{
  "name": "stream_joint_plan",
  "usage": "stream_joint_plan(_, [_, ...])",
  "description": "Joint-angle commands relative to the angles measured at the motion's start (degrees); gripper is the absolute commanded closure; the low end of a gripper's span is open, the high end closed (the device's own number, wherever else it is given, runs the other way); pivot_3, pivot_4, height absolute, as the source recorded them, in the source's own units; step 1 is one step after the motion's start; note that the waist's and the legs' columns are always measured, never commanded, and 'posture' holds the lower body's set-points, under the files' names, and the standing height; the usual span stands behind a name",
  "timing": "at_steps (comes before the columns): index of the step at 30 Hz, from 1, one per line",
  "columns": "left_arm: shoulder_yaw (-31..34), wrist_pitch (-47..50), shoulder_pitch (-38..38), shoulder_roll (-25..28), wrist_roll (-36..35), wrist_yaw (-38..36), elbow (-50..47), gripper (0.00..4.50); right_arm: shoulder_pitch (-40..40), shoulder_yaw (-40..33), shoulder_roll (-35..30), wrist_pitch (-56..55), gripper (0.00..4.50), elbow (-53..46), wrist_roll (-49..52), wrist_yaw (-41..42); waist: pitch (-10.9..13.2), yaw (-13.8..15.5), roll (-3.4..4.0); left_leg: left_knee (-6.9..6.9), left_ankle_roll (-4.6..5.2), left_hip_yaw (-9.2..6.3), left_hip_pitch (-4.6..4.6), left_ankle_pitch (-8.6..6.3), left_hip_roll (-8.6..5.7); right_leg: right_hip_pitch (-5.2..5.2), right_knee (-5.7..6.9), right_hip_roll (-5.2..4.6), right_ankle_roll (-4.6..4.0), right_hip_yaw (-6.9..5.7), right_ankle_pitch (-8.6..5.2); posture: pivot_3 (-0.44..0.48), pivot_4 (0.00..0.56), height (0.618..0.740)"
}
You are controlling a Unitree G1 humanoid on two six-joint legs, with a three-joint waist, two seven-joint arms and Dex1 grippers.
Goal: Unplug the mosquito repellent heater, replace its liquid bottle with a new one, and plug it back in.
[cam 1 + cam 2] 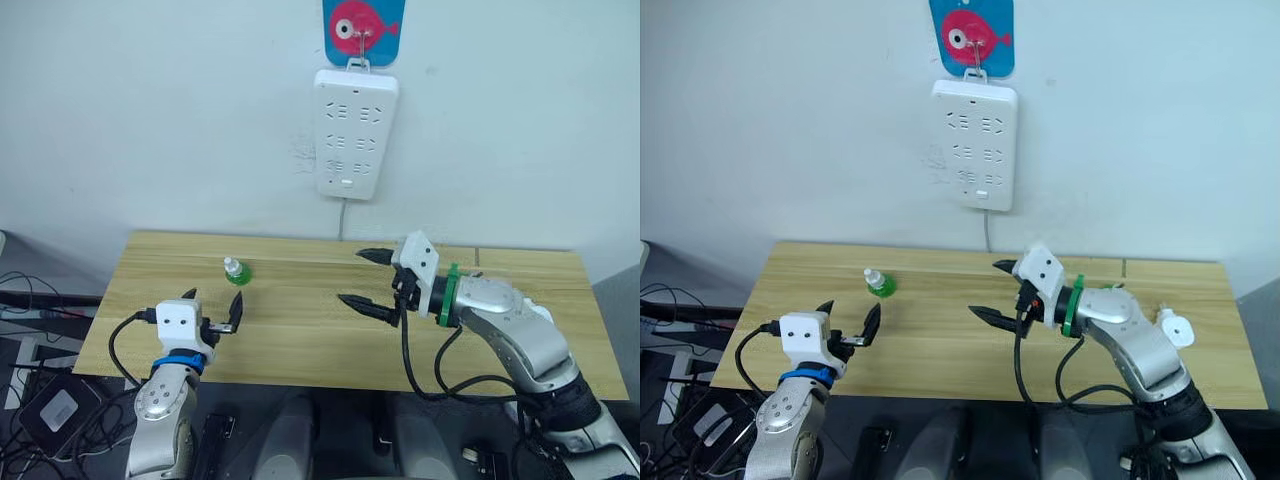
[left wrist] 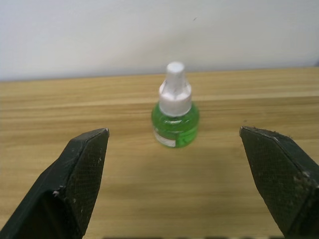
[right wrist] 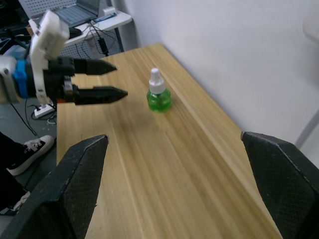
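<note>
Nearest, the left gripper [image 1: 212, 311] hangs over the front left of the wooden table [image 1: 300, 350], fingers spread wide with nothing between them. Just beyond it the green liquid bottle [image 1: 237, 271] stands upright, white cap up, apart from both grippers. The right gripper [image 1: 371, 284] hovers mid-table, fingers also wide apart and empty. A small white rounded unit [image 1: 1176, 330] lies near the right edge. On the wall behind hangs a white power strip [image 1: 355, 132].

A wooden table [image 1: 300, 340] stands against a plain white wall [image 1: 150, 120].
</note>
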Motion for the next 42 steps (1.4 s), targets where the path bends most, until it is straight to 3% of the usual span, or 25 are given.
stream_joint_plan(1, [0.9,-5.4,-3.0,-0.3,-0.4,0.4,6.1,0.00,-1.7,-0.3,1.4,2.5,0.04,-2.4,2.3,0.6,0.3,0.0,-0.06,0.00,-0.01,-0.02,0.00,0.00,0.00,0.00,0.01,0.00,0.00,-0.03,0.00,0.111,0.374,0.740])
stream_joint_plan(13, [1.7,-17.3,-17.2,1.3,0.5,1.0,31.5,0.00,-3.7,-2.6,0.3,7.2,0.04,-4.7,2.5,0.1,0.7,-0.2,-0.23,0.00,-0.06,0.01,-0.04,0.03,-0.01,-0.08,0.04,-0.07,0.00,-0.15,0.01,0.059,0.366,0.740])
stream_joint_plan(25, [1.9,-21.9,-26.3,1.1,-1.3,-1.2,47.3,0.00,-4.0,-4.0,0.0,11.3,0.04,-7.4,2.7,-2.4,0.8,-0.6,-0.24,0.01,-0.24,0.02,-0.05,0.13,-0.01,-0.10,0.04,-0.09,0.01,-0.22,0.01,0.040,0.348,0.740])
stream_joint_plan(28, [2.1,-22.5,-26.7,1.2,-1.5,-1.3,48.7,0.62,-4.3,-3.9,0.3,11.7,0.00,-7.6,2.7,-2.8,0.8,-0.9,-0.25,0.01,-0.24,0.02,-0.05,0.13,-0.01,-0.10,0.03,-0.10,0.01,-0.24,0.01,0.042,0.346,0.740])
stream_joint_plan(34, [1.9,-23.1,-26.2,1.3,-1.4,-1.7,48.4,2.30,-4.5,-3.6,0.6,11.1,0.00,-6.8,2.1,-3.2,0.8,-1.3,-0.25,0.01,-0.25,0.02,-0.05,0.14,-0.01,-0.11,0.06,-0.10,0.01,-0.26,0.01,0.064,0.336,0.740])
stream_joint_plan(39, [-1.0,-22.8,-26.2,3.5,2.2,-2.3,44.8,2.30,-1.9,-3.0,0.4,7.5,0.00,-5.1,0.5,-2.7,0.7,-1.1,-0.28,0.01,-0.26,0.00,-0.06,0.14,-0.02,-0.11,0.07,-0.10,0.02,-0.28,0.01,0.091,0.317,0.740])
stream_joint_plan(42, [-6.9,-18.4,-24.4,5.6,3.4,-9.7,32.6,2.30,1.3,-3.4,-0.4,4.7,0.00,-3.8,-0.3,-2.0,0.7,-0.6,-0.29,0.00,-0.29,-0.07,-0.12,0.14,-0.02,-0.12,0.06,-0.10,0.02,-0.32,0.01,0.109,0.305,0.740])
